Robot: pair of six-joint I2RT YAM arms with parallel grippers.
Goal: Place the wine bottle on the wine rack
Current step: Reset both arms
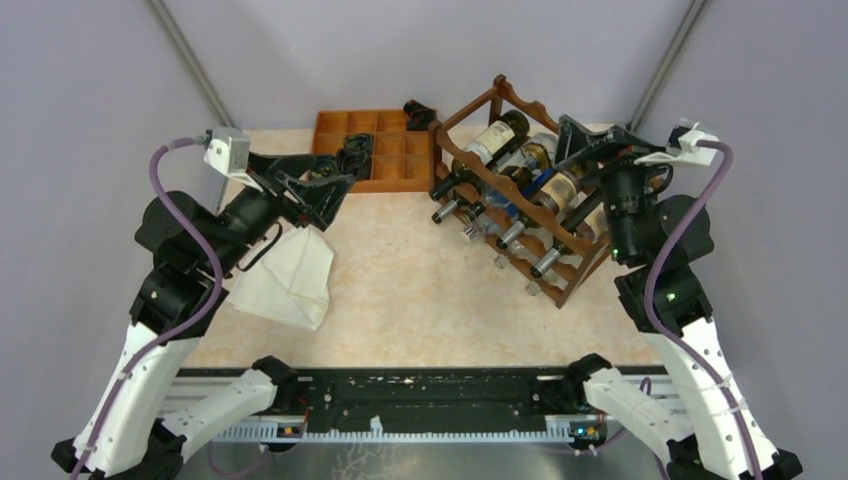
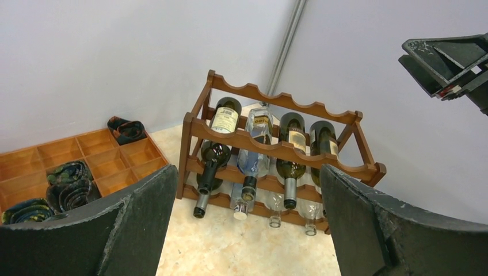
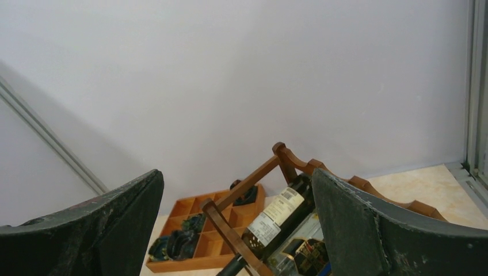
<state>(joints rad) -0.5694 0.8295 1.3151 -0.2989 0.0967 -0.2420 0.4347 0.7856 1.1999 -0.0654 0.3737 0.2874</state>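
Observation:
The reddish-brown wine rack (image 1: 541,212) stands at the back right, angled, with several bottles lying in its tiers. A dark wine bottle (image 1: 497,137) with a pale label lies at the far end of the top tier, beside others. My right gripper (image 1: 581,146) hovers open high above the top tier and holds nothing. In the right wrist view the labelled bottle (image 3: 276,215) and rack (image 3: 227,230) show between its spread fingers (image 3: 345,230). My left gripper (image 1: 326,192) hangs open and empty over the table's left side, facing the rack (image 2: 276,149) and the bottle (image 2: 224,118).
An orange-brown compartment tray (image 1: 395,150) with dark rolled items sits at the back, left of the rack. A white cloth (image 1: 290,275) lies under the left arm. The black rail (image 1: 420,400) runs along the near edge. Grey walls close in on both sides.

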